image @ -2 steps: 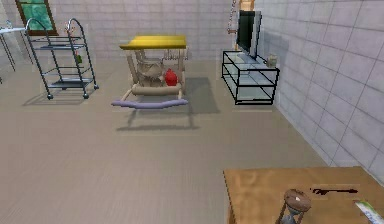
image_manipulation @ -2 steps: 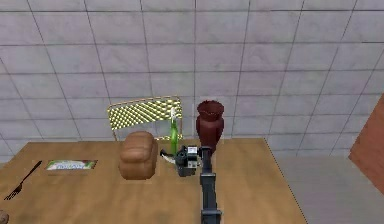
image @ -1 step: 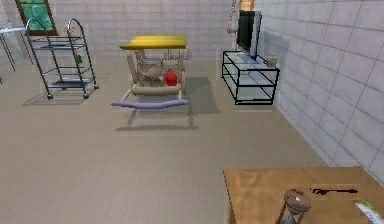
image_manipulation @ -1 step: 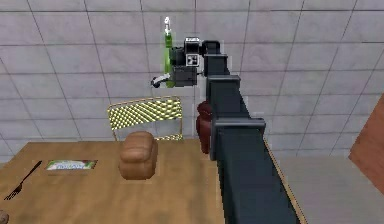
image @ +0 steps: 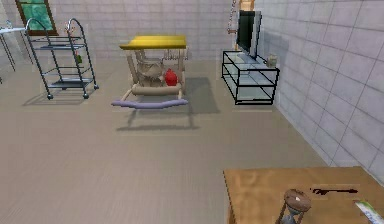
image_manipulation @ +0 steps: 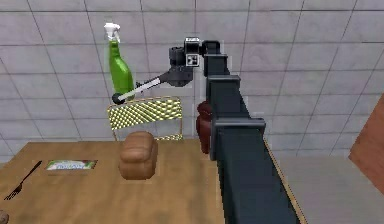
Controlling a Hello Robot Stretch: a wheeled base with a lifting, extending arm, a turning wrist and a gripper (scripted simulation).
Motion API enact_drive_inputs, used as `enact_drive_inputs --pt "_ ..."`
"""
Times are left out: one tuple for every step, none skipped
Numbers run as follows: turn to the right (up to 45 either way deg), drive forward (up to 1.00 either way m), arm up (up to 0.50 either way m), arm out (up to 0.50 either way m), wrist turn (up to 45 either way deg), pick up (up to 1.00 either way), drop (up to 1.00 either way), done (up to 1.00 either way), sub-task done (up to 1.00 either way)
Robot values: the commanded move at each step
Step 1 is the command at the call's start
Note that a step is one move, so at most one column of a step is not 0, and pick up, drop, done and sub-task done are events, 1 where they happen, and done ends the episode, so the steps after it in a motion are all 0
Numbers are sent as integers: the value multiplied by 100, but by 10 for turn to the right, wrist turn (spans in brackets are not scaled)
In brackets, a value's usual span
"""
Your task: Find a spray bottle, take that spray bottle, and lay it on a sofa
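While your dark square arm bar [image_manipulation: 240, 150] stretches out over the brown wooden table [image_manipulation: 90, 195], look at the gripper [image_manipulation: 117, 98]: the tall green spray bottle with the white trigger head [image_manipulation: 119, 65] hangs at its far end, clear of the tabletop, against the grey tiled wall. So it holds the bottle, but you cannot tell how the fingers are set. Just below stands a chair with a yellow checked back [image_manipulation: 145, 118], with a brown bread loaf [image_manipulation: 138, 157] nearer you.

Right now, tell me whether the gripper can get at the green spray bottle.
Probably yes: the gripper ends right at the base of the green spray bottle, with nothing seen between them.
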Motion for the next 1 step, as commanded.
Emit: enact_drive_inputs --pt "0 0 0 0 -450 0 0 0 0"
